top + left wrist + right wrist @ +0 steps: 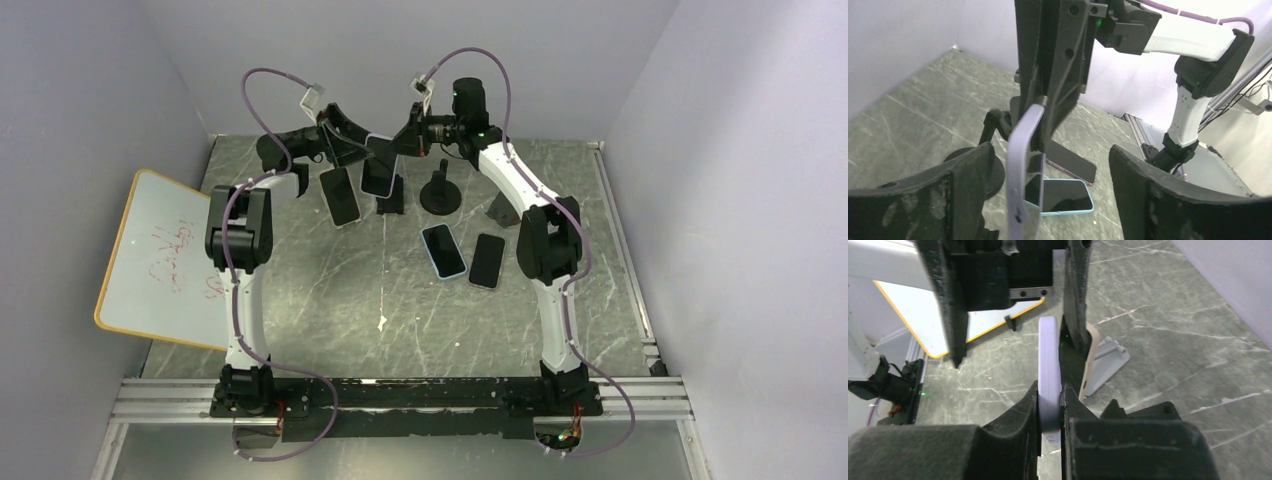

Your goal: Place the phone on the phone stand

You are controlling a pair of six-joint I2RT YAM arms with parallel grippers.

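Top external view: on a grey marbled table [330, 300], both arms reach toward the back. The right gripper [1050, 396] is clamped on a lavender phone [1049, 355], holding it on edge in the air. The left gripper [1050, 165] is spread wide on either side of the phone, gripping nothing. A black phone stand [390, 203] sits just below. The phone is off the table, and seating it on the stand looks not yet done.

Crowded air over the black phone stand [390, 198]: the right gripper [1050, 390], clamped on the lavender phone [378, 168], and the left gripper [1052, 149], fingers spread around it, fill the space above. A dark-screened phone [340, 196] hems the stand's left, a round-based stand [440, 190] its right. Nearer the arm bases, a blue-cased phone [443, 250] and a black phone [487, 260] lie flat rightward; bare table [330, 300] opens leftward.
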